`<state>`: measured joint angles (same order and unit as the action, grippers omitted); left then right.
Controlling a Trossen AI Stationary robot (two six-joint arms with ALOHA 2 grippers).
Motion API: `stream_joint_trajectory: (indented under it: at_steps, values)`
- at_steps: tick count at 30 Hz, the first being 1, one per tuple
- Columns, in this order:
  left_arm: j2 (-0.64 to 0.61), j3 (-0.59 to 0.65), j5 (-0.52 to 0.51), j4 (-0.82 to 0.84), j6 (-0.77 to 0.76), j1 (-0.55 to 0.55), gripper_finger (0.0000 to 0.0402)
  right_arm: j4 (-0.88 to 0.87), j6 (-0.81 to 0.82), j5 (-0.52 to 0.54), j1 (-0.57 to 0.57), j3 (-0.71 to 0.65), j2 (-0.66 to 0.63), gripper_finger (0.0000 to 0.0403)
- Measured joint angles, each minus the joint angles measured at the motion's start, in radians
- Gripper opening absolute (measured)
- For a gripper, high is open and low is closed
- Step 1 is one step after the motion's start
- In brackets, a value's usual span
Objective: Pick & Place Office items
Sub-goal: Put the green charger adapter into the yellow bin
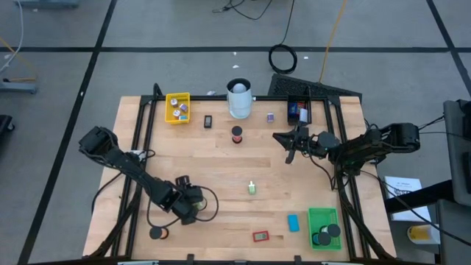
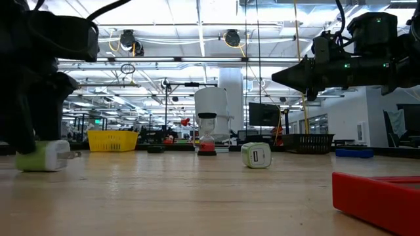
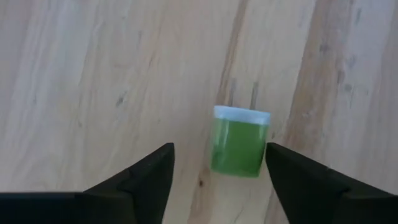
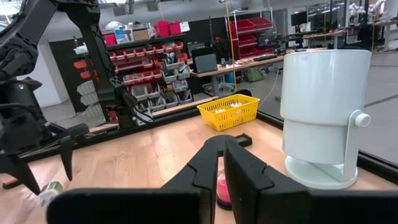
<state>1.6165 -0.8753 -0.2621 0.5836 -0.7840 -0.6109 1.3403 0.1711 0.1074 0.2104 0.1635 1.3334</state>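
A small green block with a white end (image 3: 238,144) lies flat on the wooden table (image 1: 221,158); in the low view this block (image 2: 42,156) shows two prongs. My left gripper (image 3: 219,147) stands open over it near the table's front left, its gripper (image 1: 191,210) pointing steeply down, one finger on each side of the block. My right gripper (image 1: 288,143) hangs shut above the table's far right part, holding nothing; its shut fingers (image 4: 221,168) point level toward the table's left side. My left gripper has one finger (image 3: 298,180) right beside the green block's long side (image 3: 264,152); whether it touches, I cannot tell. The other finger (image 3: 146,177) stands apart from the block. The fingers come from above, slanting down, and the block lies on the table.
At the far edge stand a yellow tray (image 1: 177,107), a tall white cylinder (image 1: 239,98) and a black tray (image 1: 298,110). A green tray (image 1: 324,227) with black discs is at the front right. A second green block (image 1: 252,188), a blue block (image 1: 294,222), a red block (image 1: 260,236) and a black disc (image 1: 157,232) lie scattered.
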Motion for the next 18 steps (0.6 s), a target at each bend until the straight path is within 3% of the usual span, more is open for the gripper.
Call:
stream_joint_trajectory:
  at_steps: [5,8,18]
  values:
    - [0.000,0.000,-0.050,-0.003,0.046,0.000,0.0207,0.000,0.000,0.000,0.000,0.000,0.000,0.0018]
    - [0.000,0.000,-0.061,-0.014,0.068,0.001,0.0203,0.000,0.000,0.000,0.000,0.000,0.000,0.0018]
    - [0.000,0.000,-0.051,-0.065,0.132,0.009,0.0291,0.000,0.000,0.000,0.000,0.000,0.000,0.0018]
